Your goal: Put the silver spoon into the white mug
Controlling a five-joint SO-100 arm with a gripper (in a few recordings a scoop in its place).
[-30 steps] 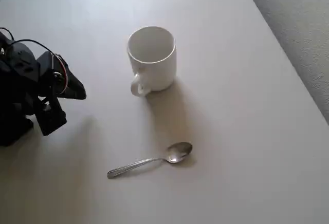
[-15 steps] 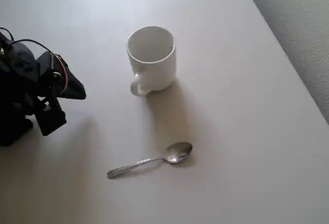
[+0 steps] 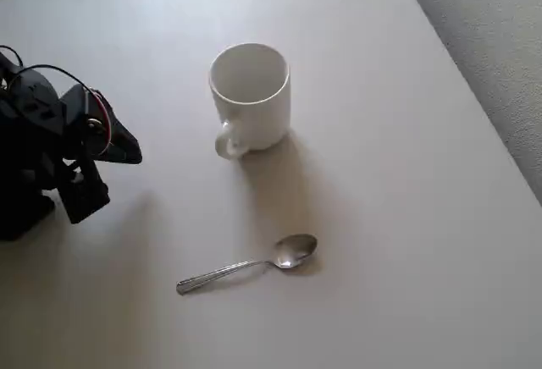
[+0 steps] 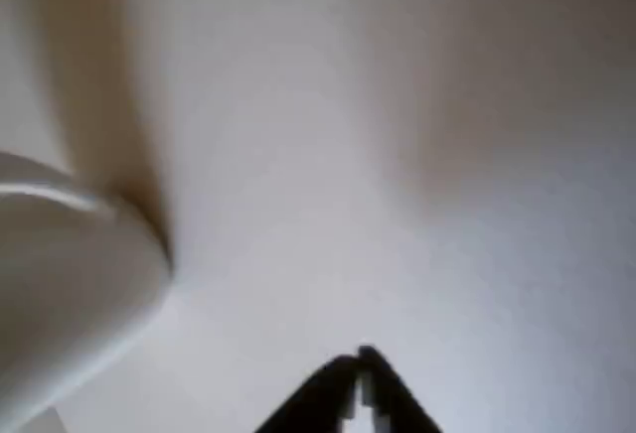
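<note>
While the end effector (image 3: pixel 127 151) sits at the overhead view's left edge, fingertips apparently pressed together and empty, bare tabletop (image 3: pixel 406 217) separates it from the white mug (image 3: pixel 251 96). The silver spoon (image 3: pixel 247 263) lies flat below the mug, well apart.

Almost nothing differs across the overhead pictures. The black arm (image 3: pixel 51 153) at the left edge of the frame has not shifted, its claw (image 3: pixel 127 151) tip at the same height as half a second ago.
</note>
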